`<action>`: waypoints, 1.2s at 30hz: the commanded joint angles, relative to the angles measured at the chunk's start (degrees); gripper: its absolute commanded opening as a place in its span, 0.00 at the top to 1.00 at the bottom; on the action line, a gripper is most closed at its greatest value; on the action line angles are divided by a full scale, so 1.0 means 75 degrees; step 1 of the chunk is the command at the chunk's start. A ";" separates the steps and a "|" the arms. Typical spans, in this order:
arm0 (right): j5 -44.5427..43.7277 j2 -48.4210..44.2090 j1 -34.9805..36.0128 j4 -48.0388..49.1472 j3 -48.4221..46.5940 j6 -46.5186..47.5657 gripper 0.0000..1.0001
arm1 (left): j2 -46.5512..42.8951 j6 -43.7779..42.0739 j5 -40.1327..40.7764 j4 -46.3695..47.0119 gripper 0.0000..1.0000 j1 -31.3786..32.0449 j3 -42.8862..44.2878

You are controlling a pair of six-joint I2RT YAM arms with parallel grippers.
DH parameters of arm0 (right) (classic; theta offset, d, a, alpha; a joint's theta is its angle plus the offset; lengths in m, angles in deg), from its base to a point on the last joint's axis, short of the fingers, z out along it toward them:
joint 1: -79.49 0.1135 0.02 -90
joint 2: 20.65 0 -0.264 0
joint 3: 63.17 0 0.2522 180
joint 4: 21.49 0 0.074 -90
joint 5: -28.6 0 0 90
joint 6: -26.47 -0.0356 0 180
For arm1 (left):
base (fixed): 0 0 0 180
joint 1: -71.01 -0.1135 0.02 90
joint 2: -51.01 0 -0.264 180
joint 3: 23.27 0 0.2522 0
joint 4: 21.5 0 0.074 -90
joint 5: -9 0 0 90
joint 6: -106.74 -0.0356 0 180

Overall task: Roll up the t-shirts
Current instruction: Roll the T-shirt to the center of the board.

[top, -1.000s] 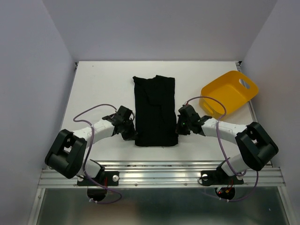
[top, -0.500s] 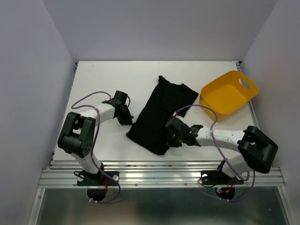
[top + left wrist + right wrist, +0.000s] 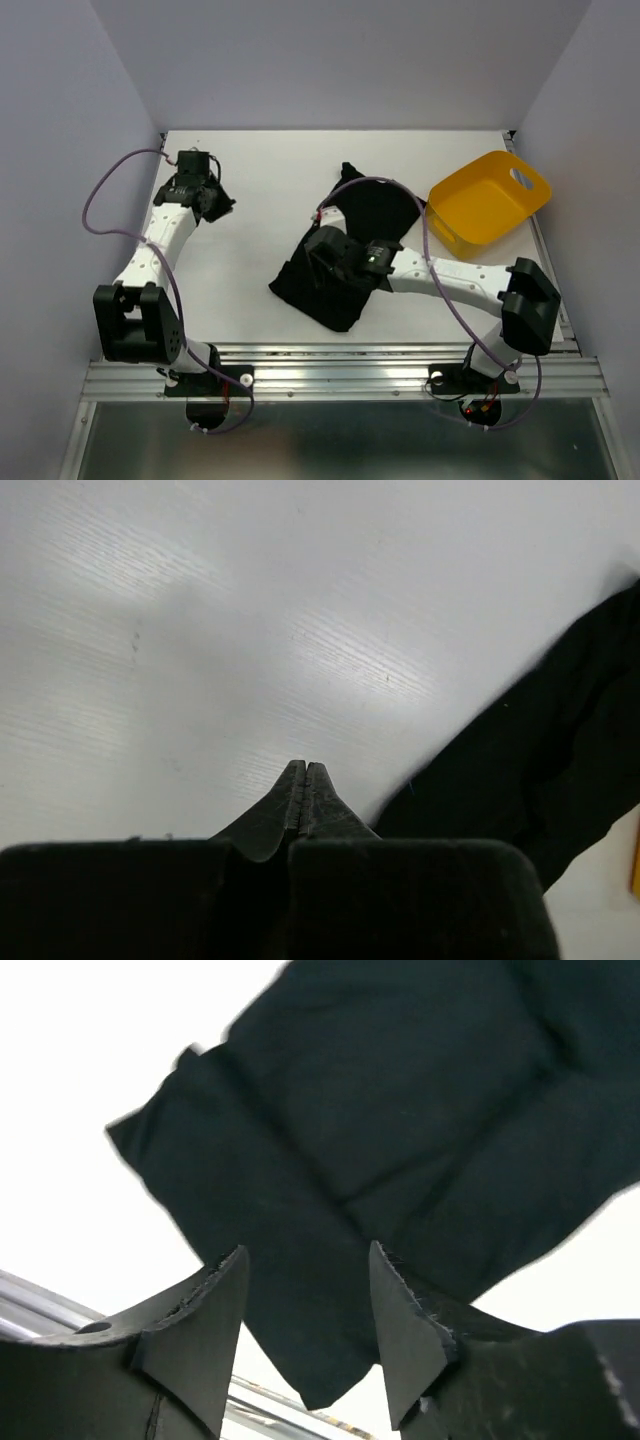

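The black t-shirt (image 3: 318, 295) lies folded into a long strip on the white counter (image 3: 250, 260). It is set diagonally near the middle, one end toward the near left and the other toward the far right. The far-right end sits just beside the yellow tub (image 3: 480, 200), which stands tilted at the right side of the counter.

The right arm reaches in from the near right across the cloth. The right hand (image 3: 325, 255) sits over the middle of the strip. In the wrist view the right hand (image 3: 305, 1290) has its fingers (image 3: 215, 1300) moderately spread with nothing between them. The t-shirt (image 3: 400, 1110) fills most of the view below them. Whether the fingertips touch the cloth cannot be told.

The left arm stretches to the far left, well apart from the shirt. The left hand (image 3: 212, 200) hangs over bare counter. Seen from the wrist, the left hand (image 3: 303, 780) has its fingers pressed flat together and grips nothing. An edge of the t-shirt (image 3: 540, 770) shows at the right of that view.
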 commanded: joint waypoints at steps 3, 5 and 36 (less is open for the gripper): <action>-0.1708 0.1248 0.1506 -0.0473 -0.0954 0.2682 0.34 | -0.1004 -0.0404 -0.0462 -0.0665 1.00 -0.0644 0.0080; -0.2164 0.1531 0.1905 -0.0462 -0.1095 0.3140 0.30 | -0.1145 -0.0427 -0.0497 -0.0700 1.00 -0.0669 -0.0061; -0.2906 0.2939 0.2471 0.1800 0.0416 0.3552 0.55 | -0.1978 -0.0345 -0.1329 -0.0045 0.80 -0.1278 -0.1784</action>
